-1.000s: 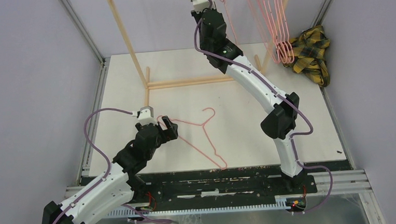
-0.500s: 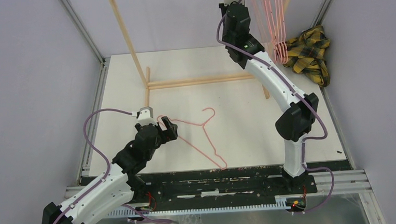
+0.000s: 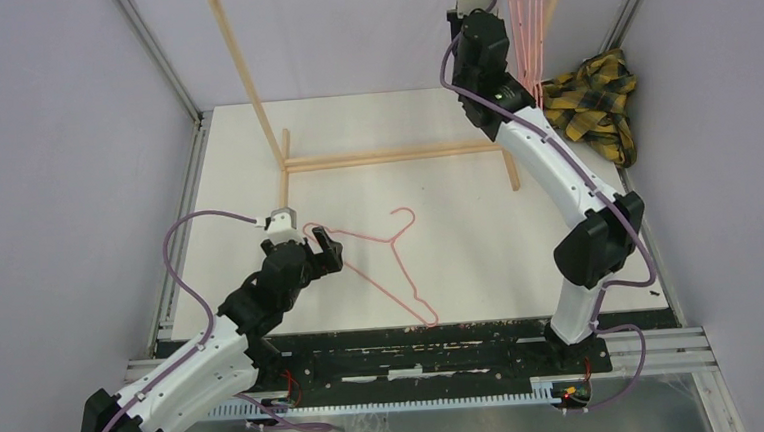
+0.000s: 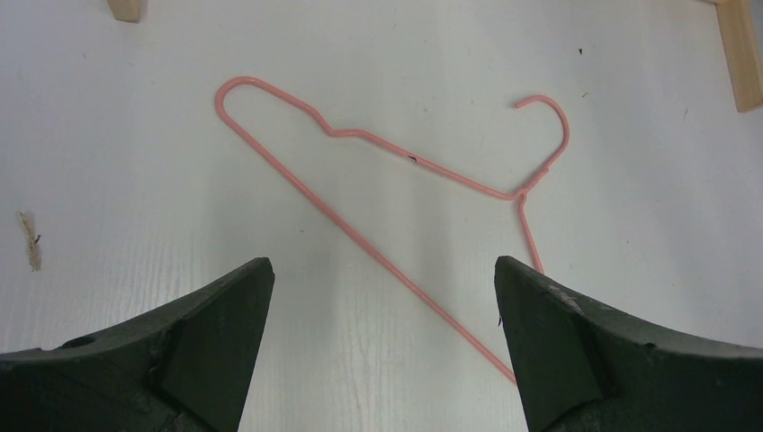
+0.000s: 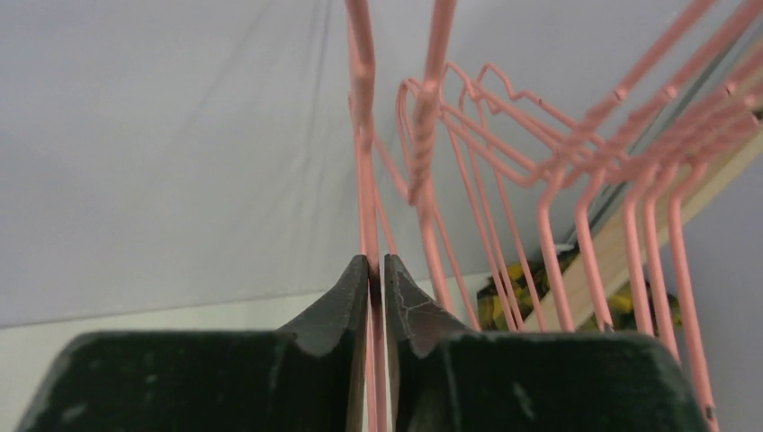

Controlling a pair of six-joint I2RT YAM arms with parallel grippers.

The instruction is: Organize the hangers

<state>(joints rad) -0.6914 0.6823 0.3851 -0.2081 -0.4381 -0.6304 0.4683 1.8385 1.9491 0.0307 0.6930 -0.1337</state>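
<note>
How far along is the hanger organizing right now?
Done: several hangers hang on the wooden rack. In hand: the right gripper pinches another hanger beside them. Remaining: a loose hanger lies flat on the table, with the left gripper open above it.

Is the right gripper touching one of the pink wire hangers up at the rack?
Touching. In the right wrist view, the right gripper has its jaws almost closed on the wire of one pink hanger. The wire runs down between them, pinched.
</note>
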